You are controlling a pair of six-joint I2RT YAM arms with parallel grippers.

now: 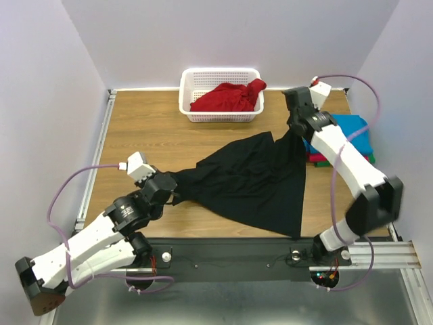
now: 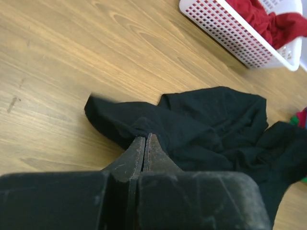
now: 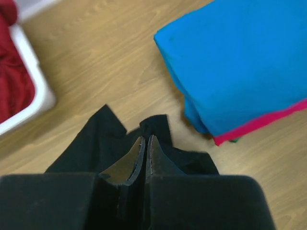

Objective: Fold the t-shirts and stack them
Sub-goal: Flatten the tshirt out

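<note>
Wooden bench (image 1: 142, 128) boxed by white walls (image 1: 237, 34).
Left hand (image 2: 145, 137) and right hand (image 3: 146, 138) each clamp black t-shirt (image 1: 250, 179); open wood left.

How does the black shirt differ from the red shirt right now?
The black shirt is spread on the table; the red shirt is bunched in the basket. The left gripper and right gripper pinch the black shirt; nothing touches the red shirt. Both are unfolded.

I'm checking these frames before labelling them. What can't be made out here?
Top view: right arm covers part of the folded stack.
Right wrist view: green shirt is a mere sliver beneath the stack.
Left wrist view: basket cut off by the top edge.
</note>
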